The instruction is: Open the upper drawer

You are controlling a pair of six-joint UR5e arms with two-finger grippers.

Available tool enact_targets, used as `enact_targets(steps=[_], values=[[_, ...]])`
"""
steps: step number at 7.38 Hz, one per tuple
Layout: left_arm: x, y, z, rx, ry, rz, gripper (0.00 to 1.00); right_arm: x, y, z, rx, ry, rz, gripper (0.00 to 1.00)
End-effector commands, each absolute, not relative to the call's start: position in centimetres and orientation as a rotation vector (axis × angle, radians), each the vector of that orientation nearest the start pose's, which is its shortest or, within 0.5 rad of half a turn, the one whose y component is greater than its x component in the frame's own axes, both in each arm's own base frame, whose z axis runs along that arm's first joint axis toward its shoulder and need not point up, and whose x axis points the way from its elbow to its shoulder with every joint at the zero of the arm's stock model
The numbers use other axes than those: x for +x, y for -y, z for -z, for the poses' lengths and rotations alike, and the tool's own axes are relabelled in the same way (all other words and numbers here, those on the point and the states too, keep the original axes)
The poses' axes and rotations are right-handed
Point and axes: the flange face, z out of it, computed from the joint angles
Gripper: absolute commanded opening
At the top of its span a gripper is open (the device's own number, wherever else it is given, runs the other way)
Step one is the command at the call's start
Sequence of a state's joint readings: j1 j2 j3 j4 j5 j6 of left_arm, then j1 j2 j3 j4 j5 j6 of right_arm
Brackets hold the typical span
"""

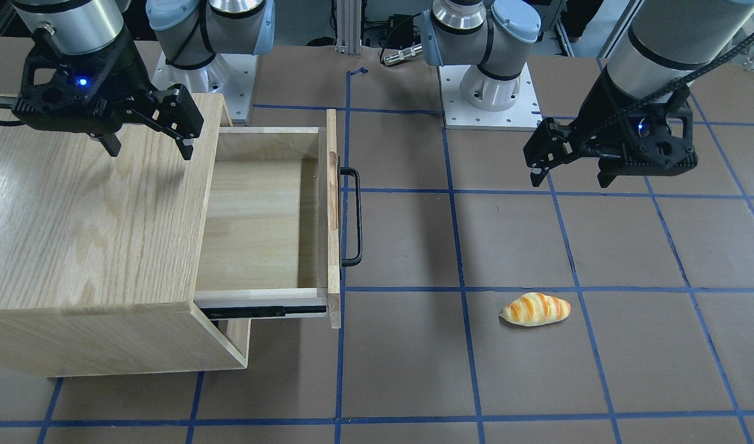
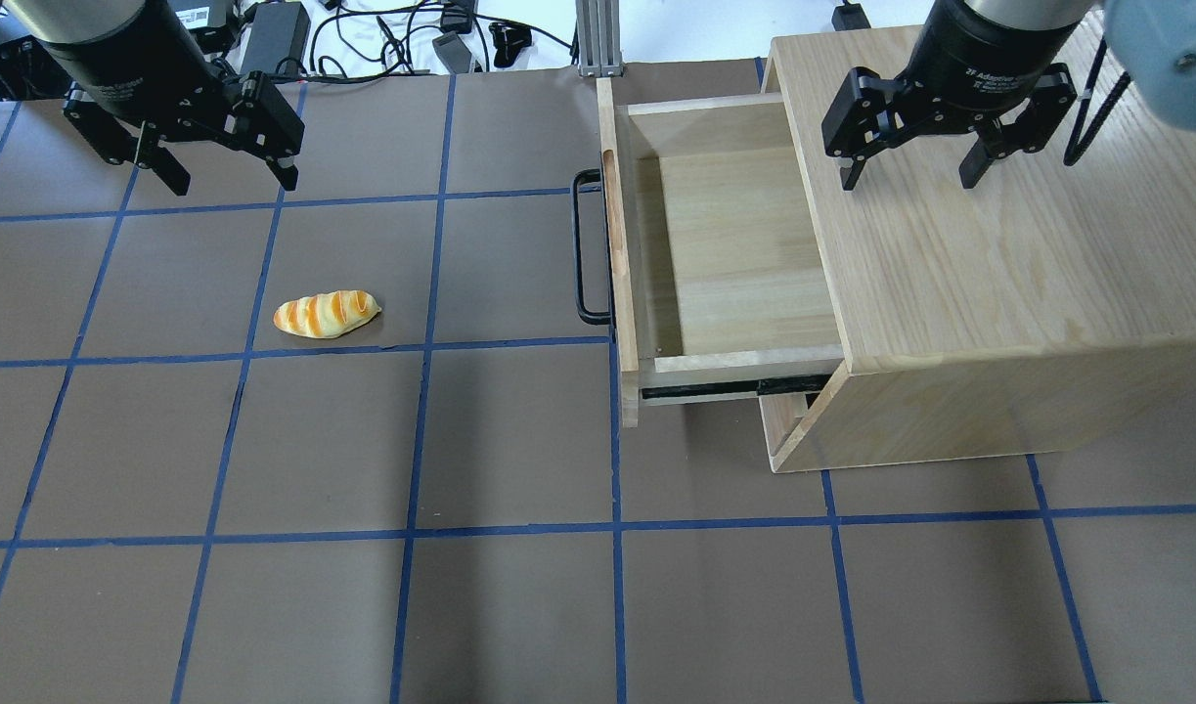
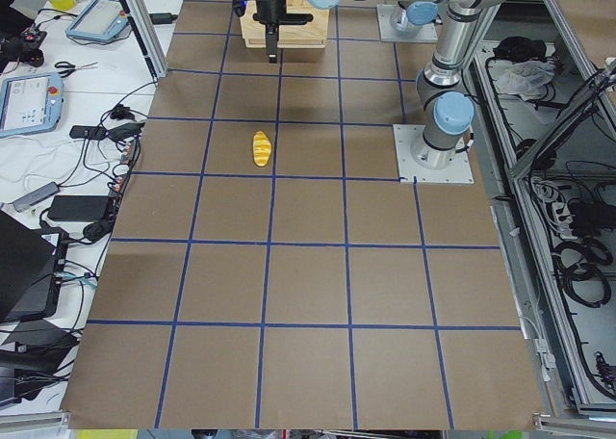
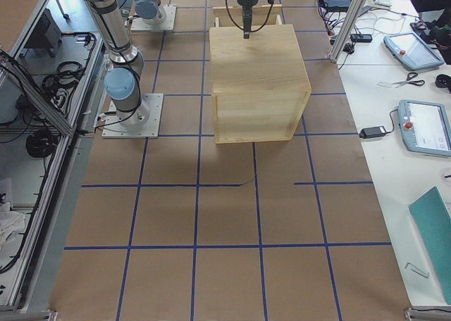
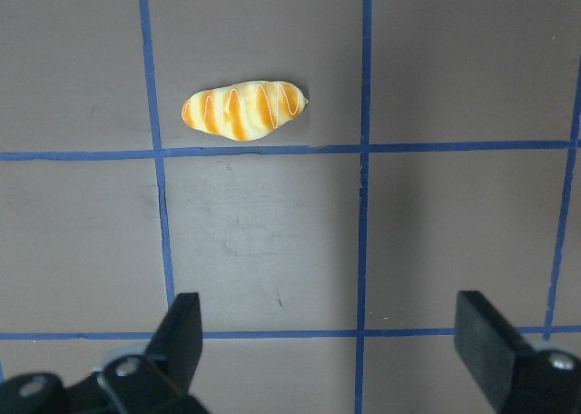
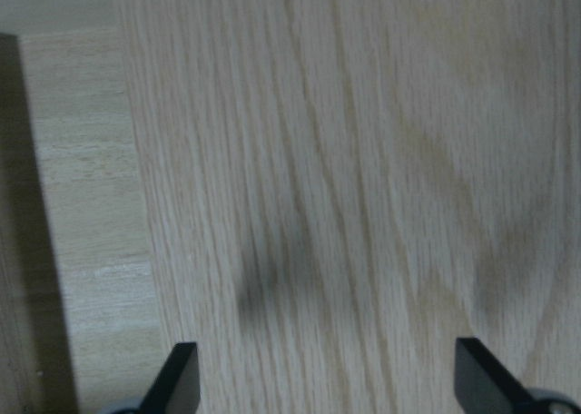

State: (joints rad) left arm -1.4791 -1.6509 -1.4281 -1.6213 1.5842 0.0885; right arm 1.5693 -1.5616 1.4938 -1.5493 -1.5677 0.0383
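The table [image 2: 519,440] was covered in brown matting, marked into squares with blue tape. On the robot's right half stood a large oak cabinet [image 2: 998,264]. The upper drawer [image 2: 725,244] was pulled well out of it toward the middle of the table, its pale wooden floor showing and its black bar handle [image 2: 580,249] facing the open matting.

The right gripper [image 2: 908,179] hung above the cabinet's grained top, near the edge where the drawer emerged, with its jaws spread wide and nothing between them. The left gripper [image 2: 234,184] hovered over bare matting on the other side, its jaws equally wide and unladen. A striped bread roll [image 2: 326,313] lay on the mat not far from it.

Beyond the table's far edge ran a tangle of black cables [image 2: 392,29], and a teach pendant [image 4: 426,127] lay on a white bench alongside.
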Motion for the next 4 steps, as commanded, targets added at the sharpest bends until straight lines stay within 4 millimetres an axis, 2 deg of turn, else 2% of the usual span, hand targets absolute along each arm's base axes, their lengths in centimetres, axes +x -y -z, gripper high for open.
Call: enact_targets(steps=[1,4], values=[[-8.55,53.59,-51.26,0.000,-3.127,0.020,1.00,13.28,50.01,-51.83,0.065,-3.136,0.070,1.00],[-8.60,52.99,-51.68,0.024,-3.126,0.031,1.00,13.28,50.03,-51.84,0.065,-3.136,0.072,1.00]])
